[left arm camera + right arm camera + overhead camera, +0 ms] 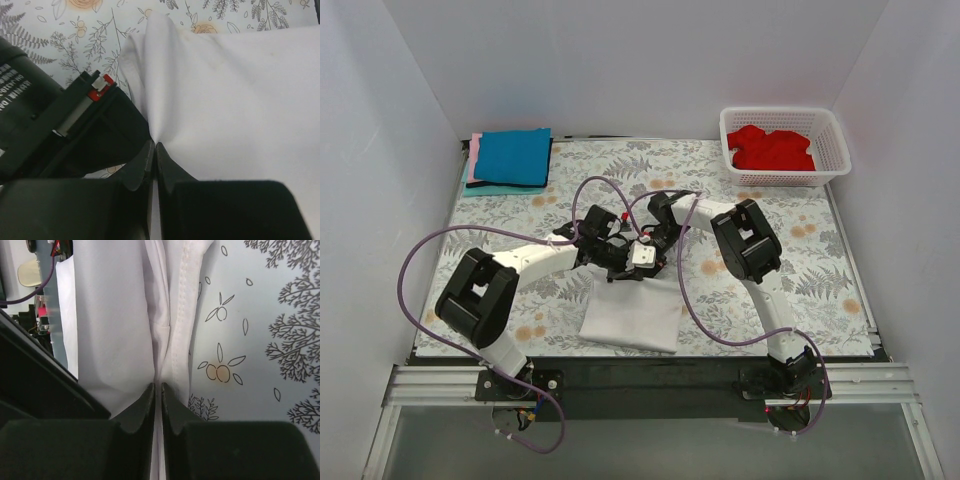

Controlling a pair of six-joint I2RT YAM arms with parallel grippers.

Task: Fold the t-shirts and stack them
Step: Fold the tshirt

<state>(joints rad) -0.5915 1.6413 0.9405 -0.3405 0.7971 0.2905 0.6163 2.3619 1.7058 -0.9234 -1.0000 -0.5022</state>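
A white t-shirt (632,315) lies partly folded on the floral cloth near the front middle. My left gripper (612,262) is shut on its far edge; in the left wrist view the white t-shirt (235,95) puckers into the closed left gripper (155,147). My right gripper (650,250) is shut on the same far edge close beside it; the right wrist view shows the white t-shirt's hemmed fold (165,315) pinched in the right gripper (158,387). A blue t-shirt (514,156) lies folded on a pink one (473,158) at the back left. A red t-shirt (770,148) sits in the basket.
The white lattice basket (825,172) stands at the back right. The floral table cloth (820,270) covers the table. White walls enclose three sides. Purple cables (690,290) loop over the cloth beside both arms.
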